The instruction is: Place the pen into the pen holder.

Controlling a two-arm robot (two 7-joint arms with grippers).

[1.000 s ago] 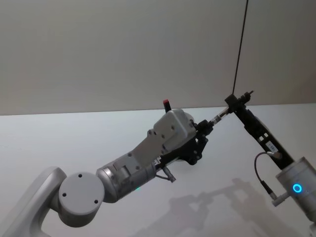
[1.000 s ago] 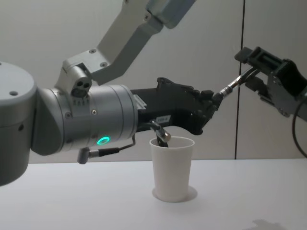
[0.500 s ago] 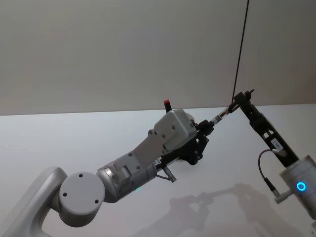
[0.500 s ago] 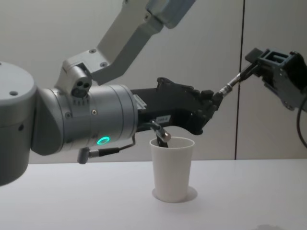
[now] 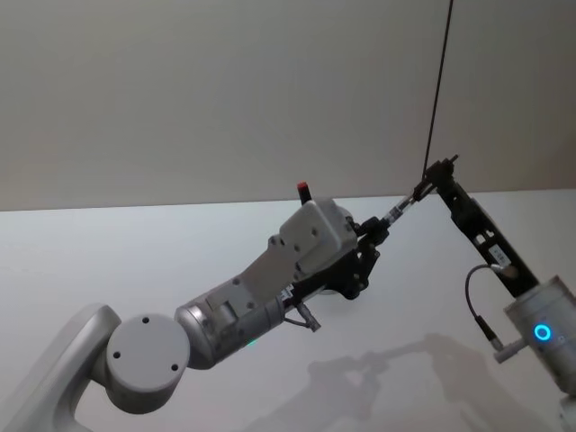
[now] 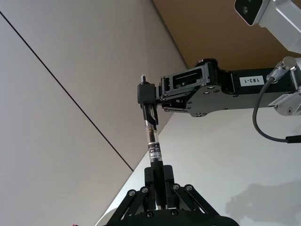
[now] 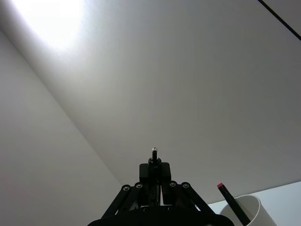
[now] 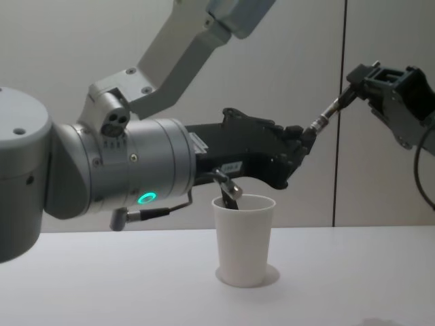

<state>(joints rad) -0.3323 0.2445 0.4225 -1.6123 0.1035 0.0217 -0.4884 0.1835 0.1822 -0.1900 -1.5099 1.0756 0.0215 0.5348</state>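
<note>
Pen (image 8: pixel 327 114) held at both ends above the bench (image 8: pixel 122 285): left gripper (image 8: pixel 302 139) fingers clenched on its lower end, right gripper (image 8: pixel 360 80) fingers clenched on its upper end. The pen slants upward toward the right gripper. White paper cup (image 8: pixel 243 238) stands upright on the bench, below the left gripper, with a red-tipped pen (image 7: pixel 229 200) leaning inside it.

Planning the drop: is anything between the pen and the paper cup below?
The left claw is in the way. The pen is held at both ends, by the left claw and the right claw, above and right of the pen holder, which already holds a red-capped pen.
</note>
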